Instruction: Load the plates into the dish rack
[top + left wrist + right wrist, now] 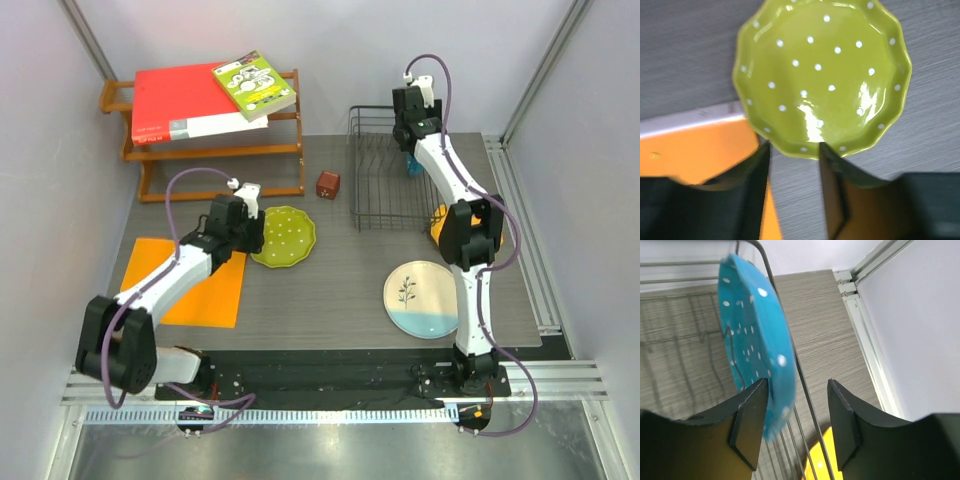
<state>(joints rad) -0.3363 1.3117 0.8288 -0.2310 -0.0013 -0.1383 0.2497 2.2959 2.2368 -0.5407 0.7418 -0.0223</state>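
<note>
Plates: the lime green plate (283,237) lies flat at left; the blue plate (752,325) stands on edge in the dish rack (375,190).
The left gripper (793,148) is partly open at the glossy scalloped lime rim, beside the orange mat (205,290); one finger should slip under that thin edge before pinching. The smooth cream plate (422,298) lies flat. The right gripper (797,385) is open around the dotted blue plate, possibly touching it; it should back out straight, clear of the thin wires.

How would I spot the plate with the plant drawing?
Find the black wire dish rack at the back right. In front of it, the cream plate lies flat. Unlike the dotted green plate, it is smooth, with a sprig and pale-blue band.
</note>
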